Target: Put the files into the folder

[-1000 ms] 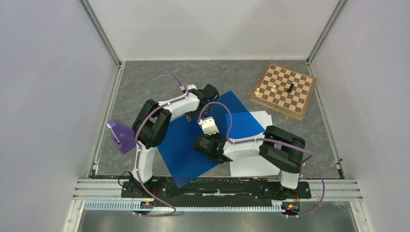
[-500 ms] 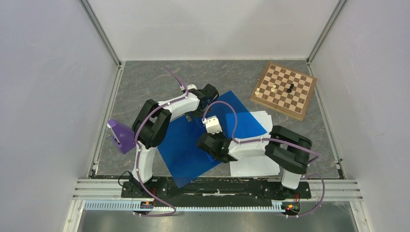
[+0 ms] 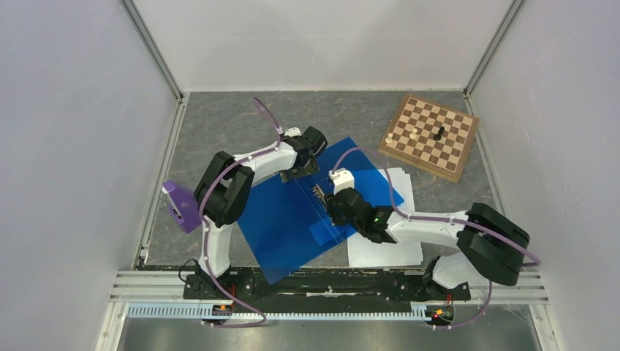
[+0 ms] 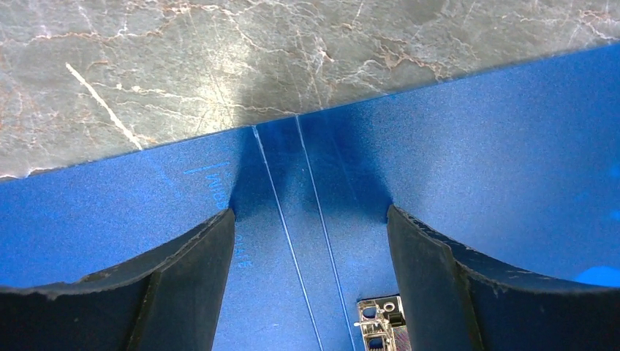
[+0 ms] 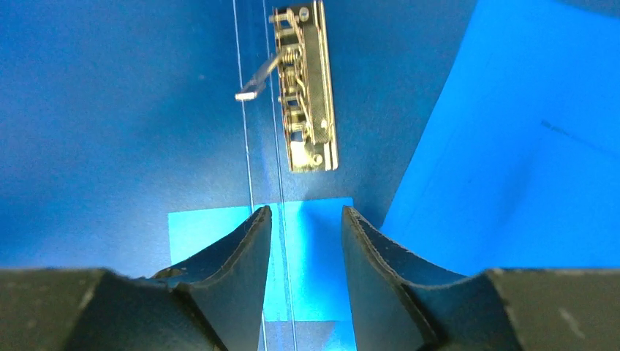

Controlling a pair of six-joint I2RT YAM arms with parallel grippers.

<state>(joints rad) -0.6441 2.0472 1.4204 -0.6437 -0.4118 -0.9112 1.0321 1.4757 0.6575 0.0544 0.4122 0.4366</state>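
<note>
The blue folder (image 3: pixel 281 219) lies open and flat on the table, its spine creases running up the middle with a metal clip (image 5: pixel 305 88) on them. White paper sheets (image 3: pixel 391 250) lie to the right, partly under the folder's right cover. My left gripper (image 3: pixel 301 168) is open and empty, its fingers wide apart astride the spine (image 4: pixel 311 219) at the folder's far edge. My right gripper (image 3: pixel 324 197) is open with a narrower gap and empty. It is low over the spine (image 5: pixel 305 219), just short of the clip, which also shows in the left wrist view (image 4: pixel 380 322).
A brown chessboard (image 3: pixel 430 137) with a few pieces sits at the back right. A purple object (image 3: pixel 180 205) lies at the left edge. A lighter blue rectangle (image 5: pixel 212 234) shows on the folder under my right fingers. Grey marble tabletop (image 4: pixel 292 58) lies beyond the folder.
My right arm has stretched out, its elbow swinging right, and the gripper has risen a little. The left gripper has hardly moved.
</note>
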